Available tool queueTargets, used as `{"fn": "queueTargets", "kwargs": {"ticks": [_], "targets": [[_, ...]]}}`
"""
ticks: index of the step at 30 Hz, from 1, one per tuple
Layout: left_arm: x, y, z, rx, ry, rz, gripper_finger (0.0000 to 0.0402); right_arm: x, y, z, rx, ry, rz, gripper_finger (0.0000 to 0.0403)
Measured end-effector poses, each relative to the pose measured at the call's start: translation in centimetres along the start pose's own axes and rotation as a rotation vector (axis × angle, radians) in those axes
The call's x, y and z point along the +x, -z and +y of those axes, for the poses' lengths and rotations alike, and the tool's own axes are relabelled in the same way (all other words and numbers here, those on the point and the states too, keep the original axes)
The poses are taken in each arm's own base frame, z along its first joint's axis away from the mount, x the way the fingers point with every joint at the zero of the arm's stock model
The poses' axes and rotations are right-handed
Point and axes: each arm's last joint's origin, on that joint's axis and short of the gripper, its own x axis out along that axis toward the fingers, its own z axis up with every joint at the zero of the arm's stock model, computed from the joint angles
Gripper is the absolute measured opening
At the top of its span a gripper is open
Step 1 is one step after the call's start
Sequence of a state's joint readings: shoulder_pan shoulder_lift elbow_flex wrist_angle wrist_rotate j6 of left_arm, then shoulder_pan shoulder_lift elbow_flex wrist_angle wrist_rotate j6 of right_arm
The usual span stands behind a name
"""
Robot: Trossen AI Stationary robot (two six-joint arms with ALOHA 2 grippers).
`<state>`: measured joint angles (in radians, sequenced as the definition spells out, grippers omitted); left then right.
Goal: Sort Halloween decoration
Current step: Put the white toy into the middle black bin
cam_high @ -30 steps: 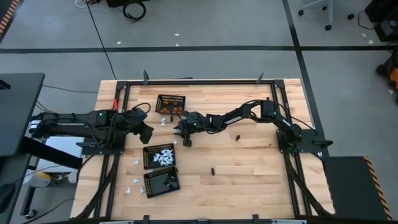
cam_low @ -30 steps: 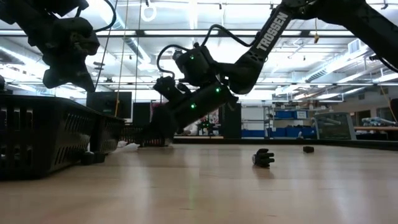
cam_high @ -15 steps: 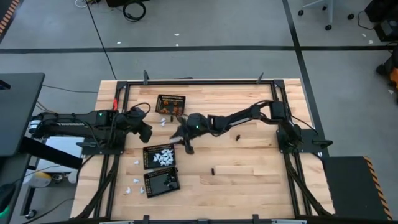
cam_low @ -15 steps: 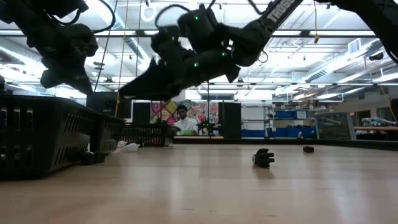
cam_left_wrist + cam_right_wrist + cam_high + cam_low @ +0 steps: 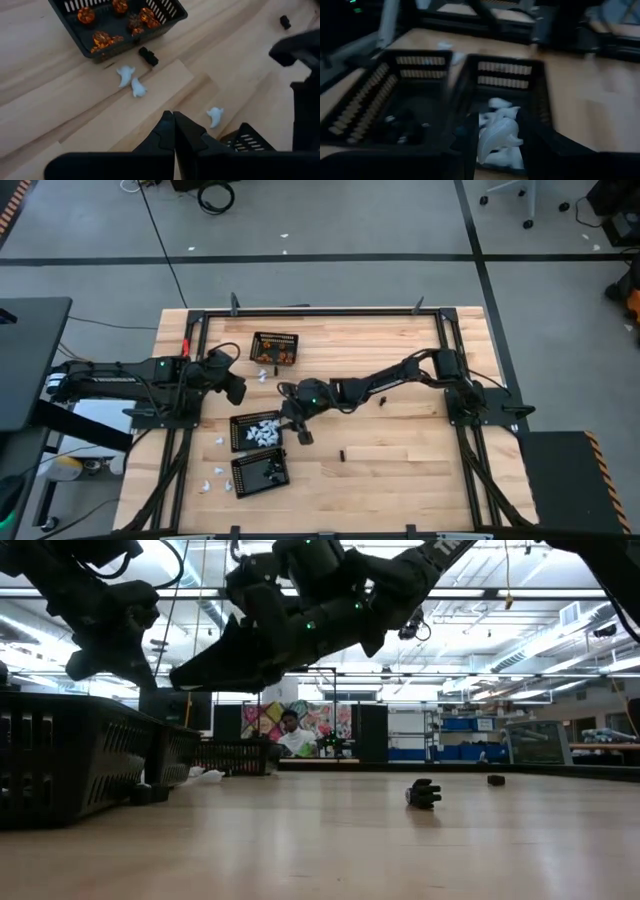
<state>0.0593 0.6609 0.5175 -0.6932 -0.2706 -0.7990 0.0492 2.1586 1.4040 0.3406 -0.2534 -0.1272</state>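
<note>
Nearest the front edge of the table (image 5: 400, 480), a basket of black pieces (image 5: 260, 473) was seen, with three loose white pieces (image 5: 220, 472) lying on the wood just beside it on the left arm's side. Just behind it a second basket (image 5: 257, 431) was seen, well stocked with white pieces, and another white piece (image 5: 220, 442) lay outside its wall. The right gripper (image 5: 300, 430) was held raised at that basket's rim, the arm stretched across the table. Its jaws were set partway closed, and a white piece (image 5: 492, 136) appeared to be held between them above the white heap. The step in hand was therefore judged to be the dropping of that piece into its basket. A loose black piece (image 5: 343, 453) lay well apart from the baskets, and a second black one (image 5: 381, 399) lay farther back. The left gripper (image 5: 237, 392) was kept raised behind the white basket, its fingers pressed together with nothing between them. Beneath it a white piece (image 5: 215, 116) was seen, then a touching pair of white pieces (image 5: 132, 82) and a black piece (image 5: 148, 56) close against the farthest basket (image 5: 275, 347), in which the orange pieces (image 5: 100, 38) had been gathered. No orange piece was seen loose on the table. The sorting was judged well advanced: the orange ones seemed finished, while several white and a few black pieces were left to be collected.
</note>
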Motion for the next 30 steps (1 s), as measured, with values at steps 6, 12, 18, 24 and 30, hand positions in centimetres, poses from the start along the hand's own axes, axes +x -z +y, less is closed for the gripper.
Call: {"fn": "queueTargets", "kwargs": {"ticks": [6, 12, 18, 24, 30], "targets": [[0.0, -0.2, 0.0, -0.003, -0.02, -0.035, 0.0005, 1.2, 0.9, -1.5, 0.035, -0.011, 0.0, 0.0129], [0.0, -0.1, 0.0, -0.002, -0.01, -0.022, 0.0005, 3.6, -0.1, -1.5, 0.023, 0.004, 0.018, 0.0129], [0.0, -0.1, 0.0, -0.003, 0.002, -0.009, 0.0005, 3.6, -0.3, -1.9, 0.017, 0.03, 0.059, 0.0139], [0.0, -0.1, 0.0, -0.001, 0.002, -0.009, 0.0005, 3.3, 0.2, -2.6, 0.033, 0.015, 0.098, 0.016], [0.0, -0.1, 0.0, -0.001, 0.002, -0.009, 0.0005, 2.9, 0.1, -3.6, 0.05, 0.034, 0.099, 0.0177]]}}
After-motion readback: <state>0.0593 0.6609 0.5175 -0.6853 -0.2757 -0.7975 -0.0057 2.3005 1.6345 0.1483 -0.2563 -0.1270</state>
